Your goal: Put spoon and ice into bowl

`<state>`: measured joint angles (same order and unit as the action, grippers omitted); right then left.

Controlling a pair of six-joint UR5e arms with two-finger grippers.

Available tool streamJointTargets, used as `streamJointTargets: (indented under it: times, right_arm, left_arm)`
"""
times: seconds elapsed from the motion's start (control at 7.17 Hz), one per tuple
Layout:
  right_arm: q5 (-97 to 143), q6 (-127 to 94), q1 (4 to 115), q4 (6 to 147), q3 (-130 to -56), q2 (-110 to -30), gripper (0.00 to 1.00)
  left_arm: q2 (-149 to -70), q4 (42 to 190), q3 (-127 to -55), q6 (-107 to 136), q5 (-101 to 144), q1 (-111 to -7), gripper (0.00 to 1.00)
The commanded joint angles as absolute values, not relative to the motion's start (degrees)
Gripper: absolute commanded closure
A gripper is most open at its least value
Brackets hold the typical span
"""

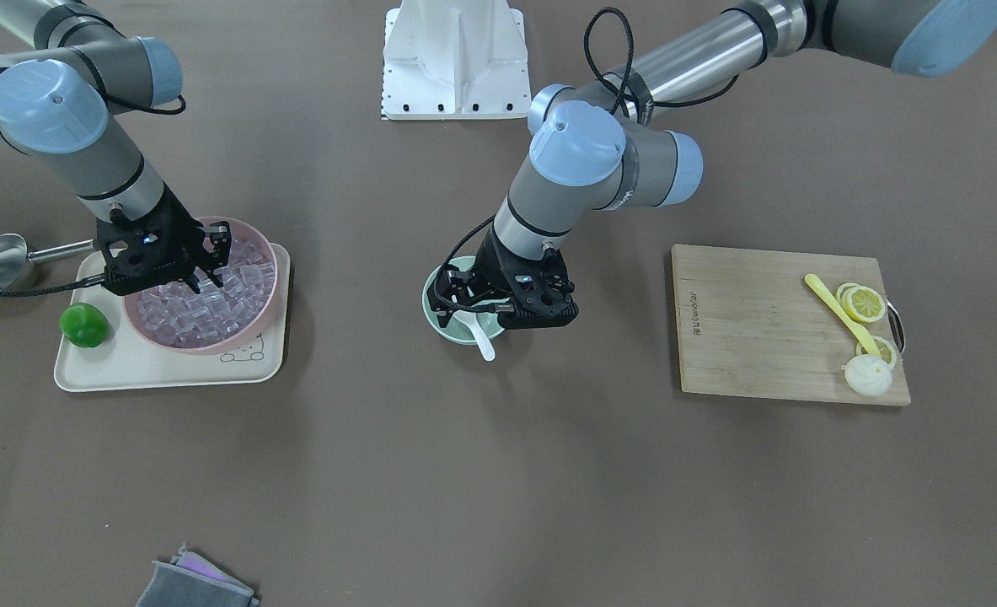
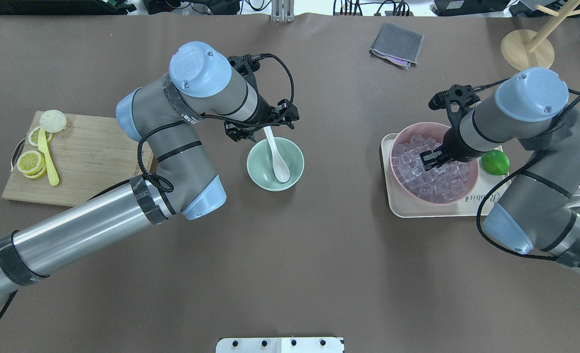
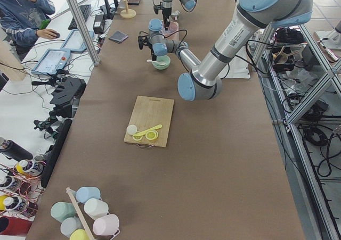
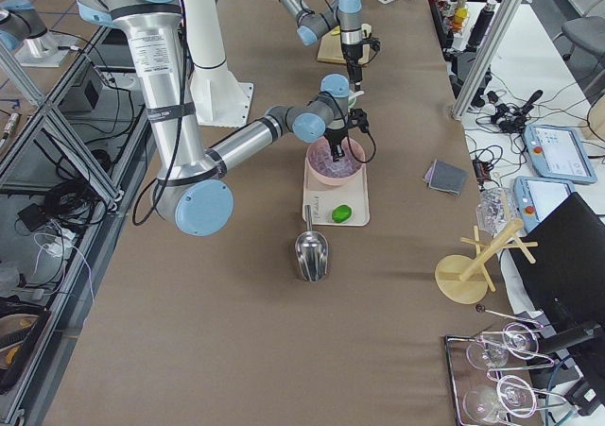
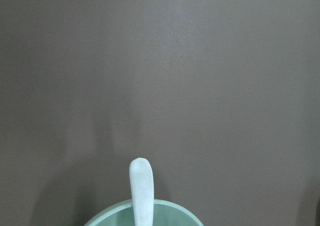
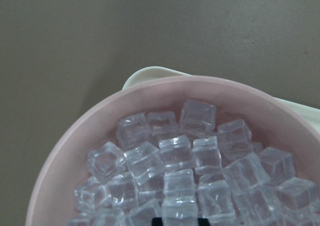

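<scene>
Overhead exterior: one spoon [image 2: 280, 169], two bowls [image 2: 255, 169], ice [image 2: 432, 176] uncountable.

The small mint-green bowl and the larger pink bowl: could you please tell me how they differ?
The mint-green bowl is smaller than the pink bowl. The mint-green bowl holds a white plastic spoon; the pink bowl holds clear ice cubes. The mint-green bowl sits on the brown table, the pink bowl on a cream tray. Both are round and upright.
</scene>
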<state>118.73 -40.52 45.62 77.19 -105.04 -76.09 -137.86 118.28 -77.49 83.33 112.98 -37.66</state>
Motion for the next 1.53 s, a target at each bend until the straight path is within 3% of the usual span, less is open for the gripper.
streamJointTargets:
  times: [0.0, 0.42, 0.7, 0.98, 1.12, 1.26, 1.4]
  right_arm:
    - [123.9, -40.69, 49.46, 77.61, -106.08, -72.45, 1.0]
    - [115.03, -55.65, 40.75, 81.39, -105.29, -59.19, 1.0]
    - [103.16, -66.66, 30.46, 80.95, -98.58, -49.45, 1.0]
    - [97.23, -69.5, 26.03, 70.56, -88.64, -46.41, 1.0]
    - [96.86, -71.7, 25.93, 68.05, -87.64, -46.67, 0.39]
    - [96.94, -71.63, 26.36, 67.85, -87.63, -47.02, 0.01]
    - [98.16, -70.67, 28.28, 67.94, -88.24, -48.15, 0.0]
  left_arm:
    - [-135.55, 117.78, -82.75, 83.15, 114.51, -40.5, 0.01]
    - [-119.86, 117.51, -97.34, 74.49, 127.58, -51.55, 0.01]
    - [-112.36, 117.51, -98.61, 65.53, 134.09, -59.2, 0.01]
    - [-106.46, 117.6, -98.79, 56.27, 134.91, -61.95, 0.01]
    - [-105.48, 117.68, -98.7, 56.16, 134.91, -62.14, 0.01]
    - [-105.47, 117.6, -98.09, 56.34, 134.39, -61.96, 0.01]
    - [-105.47, 117.51, -96.87, 56.34, 134.12, -61.96, 0.01]
